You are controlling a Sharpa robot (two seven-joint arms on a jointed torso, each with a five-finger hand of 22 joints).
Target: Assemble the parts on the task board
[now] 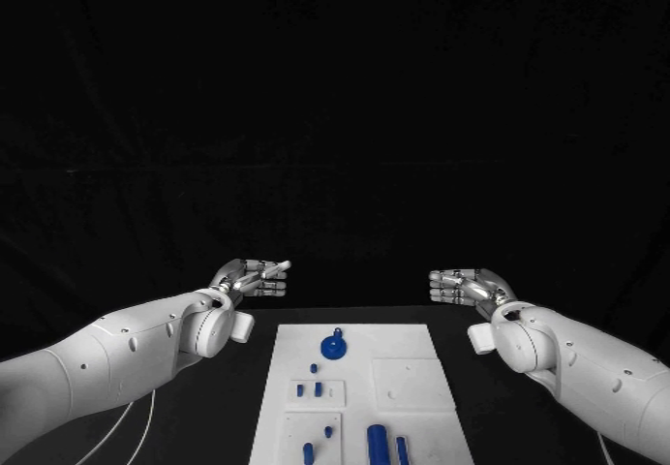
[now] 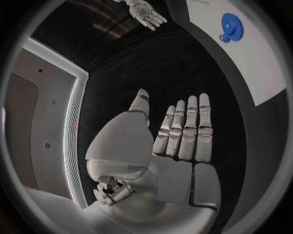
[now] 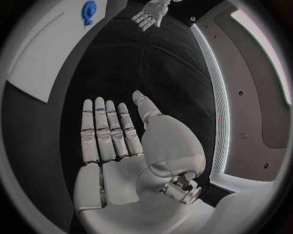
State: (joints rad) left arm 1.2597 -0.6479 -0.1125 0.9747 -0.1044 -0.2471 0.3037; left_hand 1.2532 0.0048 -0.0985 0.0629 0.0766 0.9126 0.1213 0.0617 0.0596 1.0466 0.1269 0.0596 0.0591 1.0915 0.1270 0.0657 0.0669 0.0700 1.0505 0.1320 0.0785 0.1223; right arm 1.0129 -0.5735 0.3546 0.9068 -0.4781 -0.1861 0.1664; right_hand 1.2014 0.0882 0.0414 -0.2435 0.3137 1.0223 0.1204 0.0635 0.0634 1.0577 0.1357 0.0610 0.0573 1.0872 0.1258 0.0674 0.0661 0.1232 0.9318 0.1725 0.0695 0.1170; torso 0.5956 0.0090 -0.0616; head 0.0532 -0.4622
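The white task board [image 1: 405, 344] lies in the middle of the black table. A blue gear-like part [image 1: 334, 346] sits near its far edge, and it also appears in the wrist views [image 2: 231, 27] [image 3: 89, 10]. Small blue pegs [image 1: 319, 389] stand mid-board, and a longer blue cylinder [image 1: 376, 444] lies near the front. My left hand [image 1: 253, 279] hovers beyond the board's far left corner, flat and empty [image 2: 177, 141]. My right hand [image 1: 465, 286] hovers beyond the far right corner, also flat with nothing in it [image 3: 116, 141].
The black table [image 1: 461, 407] surrounds the board, with a dark backdrop behind. Both white forearms [image 1: 126, 344] [image 1: 587, 363] flank the board. Each wrist view also catches the opposite hand [image 2: 145, 12] [image 3: 151, 13] far off.
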